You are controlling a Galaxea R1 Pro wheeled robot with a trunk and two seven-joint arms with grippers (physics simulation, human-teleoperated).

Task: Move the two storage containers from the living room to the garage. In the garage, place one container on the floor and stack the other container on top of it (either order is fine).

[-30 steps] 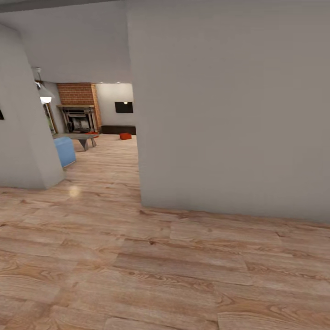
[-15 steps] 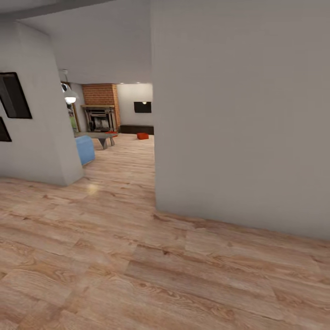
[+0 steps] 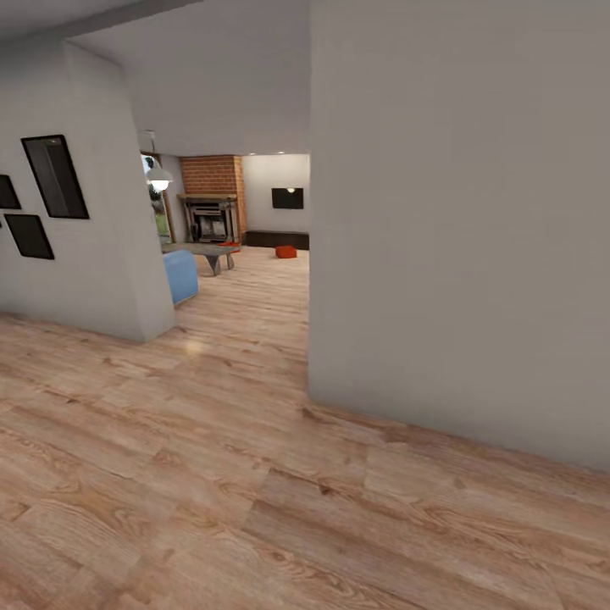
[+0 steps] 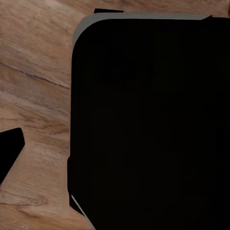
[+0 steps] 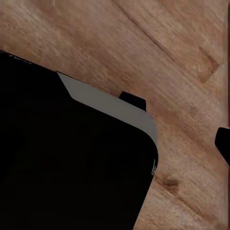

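Head view: a hallway of light wood plank flooring [image 3: 212, 474], seen looking toward the living room [image 3: 246, 220]. A broad grey-white wall [image 3: 457, 229] closes off the right half of the scene; a second wall [image 3: 93, 229] on the left carries four dark picture frames [image 3: 55, 176], two of them cut by the picture edge.

Through the gap between the walls: a red brick fireplace [image 3: 209, 199], a wall-mounted black TV [image 3: 287, 198], a long dark low cabinet [image 3: 276, 240] partly hidden behind the right wall, a hanging lamp [image 3: 158, 180], a grey low table [image 3: 206, 252] and a blue seat [image 3: 180, 275] partly hidden by the left wall corner.

One storage container [image 3: 285, 252], small and orange-red, sits on the plank floor just in front of the dark cabinet, far from the camera. A second orange-red patch [image 3: 227, 245] lies at the far end of the low table; too small to tell whether it is the other bin, or whether it rests on the table or beyond it.

Wrist views: each looks down on plank flooring, largely blocked by a black rounded body with a grey edge [image 4: 148, 120] [image 5: 72, 158] close to the lens. Small dark shapes at the margins cannot be identified. Neither arm's pose can be read, and whether the left or right gripper is parted or closed cannot be told.
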